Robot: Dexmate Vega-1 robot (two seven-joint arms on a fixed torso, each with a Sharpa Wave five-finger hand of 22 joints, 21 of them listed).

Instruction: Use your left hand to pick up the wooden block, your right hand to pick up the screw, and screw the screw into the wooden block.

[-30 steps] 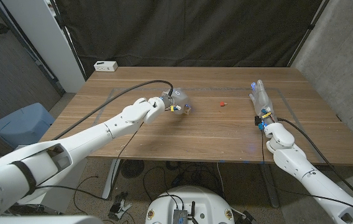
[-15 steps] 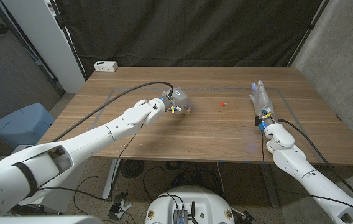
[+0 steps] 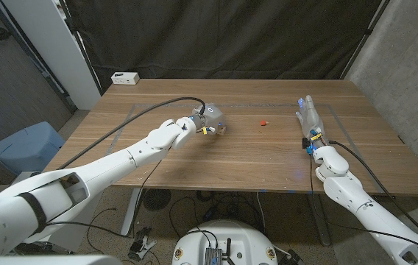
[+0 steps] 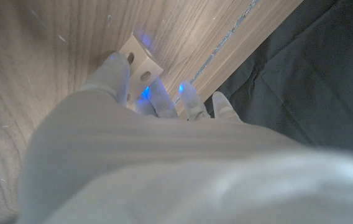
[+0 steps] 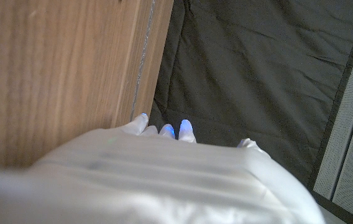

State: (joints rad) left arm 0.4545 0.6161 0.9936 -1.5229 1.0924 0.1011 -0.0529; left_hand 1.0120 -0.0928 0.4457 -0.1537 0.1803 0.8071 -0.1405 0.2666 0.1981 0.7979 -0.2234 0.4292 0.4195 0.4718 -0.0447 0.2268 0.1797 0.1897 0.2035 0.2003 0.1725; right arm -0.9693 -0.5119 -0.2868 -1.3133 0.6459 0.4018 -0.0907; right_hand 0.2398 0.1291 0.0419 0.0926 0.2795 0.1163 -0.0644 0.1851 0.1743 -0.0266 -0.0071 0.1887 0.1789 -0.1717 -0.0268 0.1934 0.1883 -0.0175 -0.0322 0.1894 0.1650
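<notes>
Left hand (image 3: 210, 120) sits centre-left of the head frame, fingers (image 4: 115, 71) closing over the wooden block (image 4: 140, 60) on the surface (image 3: 194, 162); whether it actually grips the block, can't tell (wrist view shows the fingers draped on it). Screw (image 3: 263, 123), red, lies just right of centre, well apart from both hands. Right hand (image 3: 308, 118) at the right side, fingers stretched out together, holding nothing. White box (image 3: 125, 77) upper left.

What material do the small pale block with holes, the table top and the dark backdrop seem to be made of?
The small pale block with holes looks like light unfinished wood, with faint grain and drilled holes. The brown table top seems wood or wood-look laminate, matte, with streaked grain. The dark backdrop looks like black cloth, as it hangs in folds.
</notes>
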